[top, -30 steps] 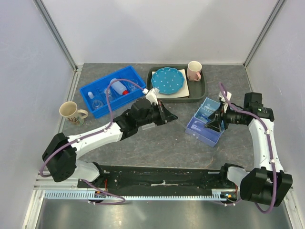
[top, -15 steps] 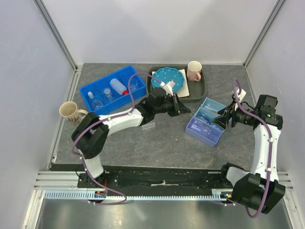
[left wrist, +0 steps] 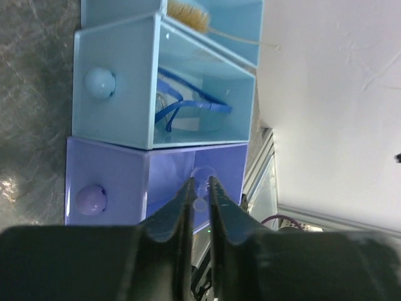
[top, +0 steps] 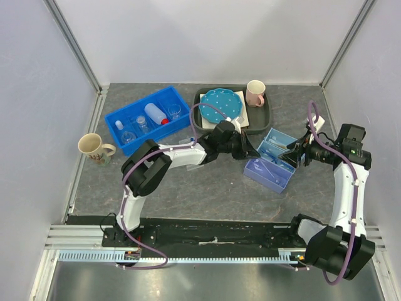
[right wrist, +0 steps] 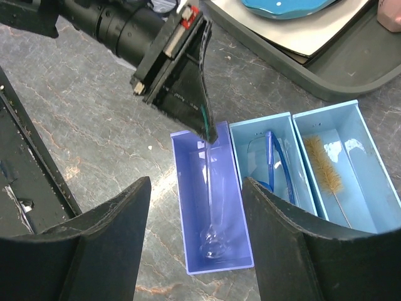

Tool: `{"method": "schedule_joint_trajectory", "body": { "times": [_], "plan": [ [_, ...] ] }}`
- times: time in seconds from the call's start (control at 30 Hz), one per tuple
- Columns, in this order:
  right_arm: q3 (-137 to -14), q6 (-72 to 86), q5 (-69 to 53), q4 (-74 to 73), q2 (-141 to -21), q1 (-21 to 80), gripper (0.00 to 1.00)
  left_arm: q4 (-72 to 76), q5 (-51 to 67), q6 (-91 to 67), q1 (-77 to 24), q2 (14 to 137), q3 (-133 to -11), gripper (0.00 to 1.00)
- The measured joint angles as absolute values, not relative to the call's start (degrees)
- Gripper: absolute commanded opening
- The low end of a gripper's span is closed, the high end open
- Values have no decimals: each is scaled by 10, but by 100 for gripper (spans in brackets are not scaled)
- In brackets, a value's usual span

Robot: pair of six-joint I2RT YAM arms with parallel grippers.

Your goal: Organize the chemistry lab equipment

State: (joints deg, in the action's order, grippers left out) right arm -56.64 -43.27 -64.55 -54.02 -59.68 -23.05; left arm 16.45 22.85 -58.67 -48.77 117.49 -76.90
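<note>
1 left pincer (right wrist: pixel 210 134) is pinching a clear long-necked glass flask (right wrist: pixel 212 200) inside the purple plastic bin (right wrist: pixel 233 213), likely needing release next.

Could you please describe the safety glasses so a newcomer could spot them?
Just nearer and right of the dark tray with the dotted plate, three narrow open bins sit side by side. The blue safety glasses lie in the middle, light-blue bin; the purple bin holds a clear glass piece, the outer bin a bristle brush.
</note>
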Motion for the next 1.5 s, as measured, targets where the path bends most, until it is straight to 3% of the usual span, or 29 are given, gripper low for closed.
{"method": "schedule_joint_trajectory", "body": {
  "times": [0.17, 0.27, 0.73, 0.9, 1.03, 1.13, 1.23, 1.37, 1.5],
  "plan": [
    [-566, -432, -645, -539, -602, -230, 68, 141, 225, -582, -506, 1183, -770, 56],
    [-566, -432, -644, -538, -603, -230, 68, 121, 221, -569, -510, 1177, -770, 65],
    [-552, -437, -639, -536, -604, -230, 68, -76, 35, -375, -510, 938, -747, 80],
    [-543, -448, -633, -536, -593, -230, 69, -112, -59, -308, -508, 779, -651, 100],
    [-543, -452, -627, -536, -579, -230, 71, -145, -100, -269, -487, 626, -561, 100],
    [-551, -452, -606, -537, -566, -230, 81, -182, -104, -246, -441, 515, -526, 100],
    [-577, -439, -576, -527, -553, -230, 97, -222, -104, -230, -389, 434, -522, 100],
    [-600, -389, -536, -466, -519, -231, 98, -269, -105, -209, -356, 367, -528, 100],
    [-605, -235, -481, -361, -488, -231, 98, -314, -105, -193, -354, 329, -529, 100]
  ]
}}
